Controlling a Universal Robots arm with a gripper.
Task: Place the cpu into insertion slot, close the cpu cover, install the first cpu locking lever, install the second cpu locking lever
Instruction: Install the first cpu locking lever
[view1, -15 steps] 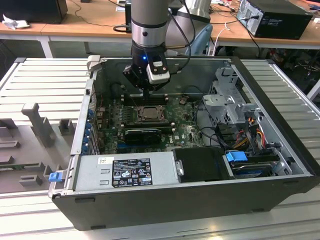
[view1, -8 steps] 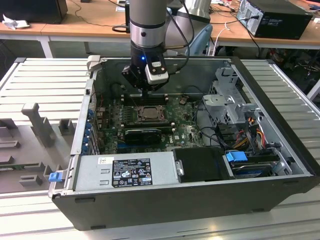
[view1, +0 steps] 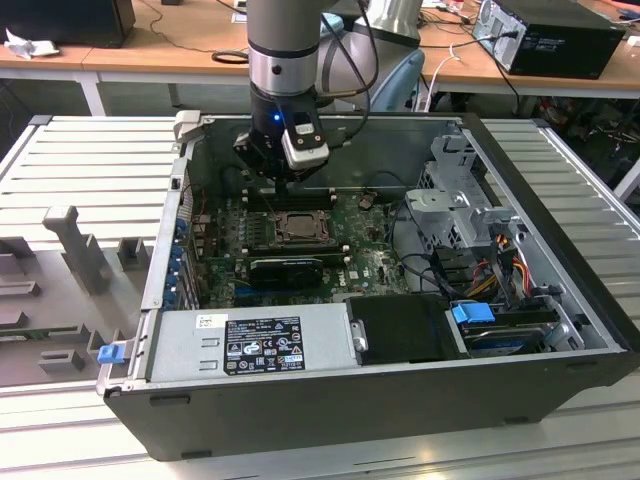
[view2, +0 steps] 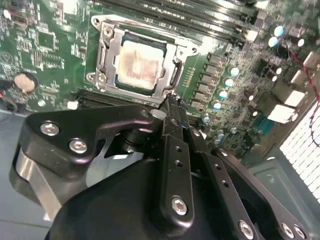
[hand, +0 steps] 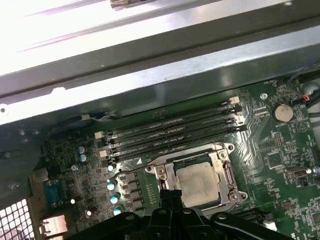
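Cpu (view2: 136, 64) sits seated in the insertion slot (view2: 169, 62), mid-motherboard (view2: 45, 45) beside the memory slots (hand: 170, 132), with the cpu cover (view2: 107, 55) folded flat over it. Gripper (view2: 172, 104) tips, drawn narrow, hover near the cover's edge. Locking levers perhaps remain unlatched.

A grey ribbed metal counter (view1: 90, 160) was recorded across the exterior view, reaching the frame edges on both sides. Grey moulded fixtures (view1: 75, 245) were found standing on it at the exterior view's left. Behind the counter, two wooden-topped desks were observed. The left desk (view1: 150, 45) was strewn with dark cables (view1: 185, 28) and was seen to carry a dark box (view1: 60, 20) and a crumpled white item (view1: 30, 45). A black computer case (view1: 550, 35) was set on the right desk (view1: 480, 75). A pale blue part of the robot arm was noted in front of the desks. Even, diffuse lighting was recorded throughout.
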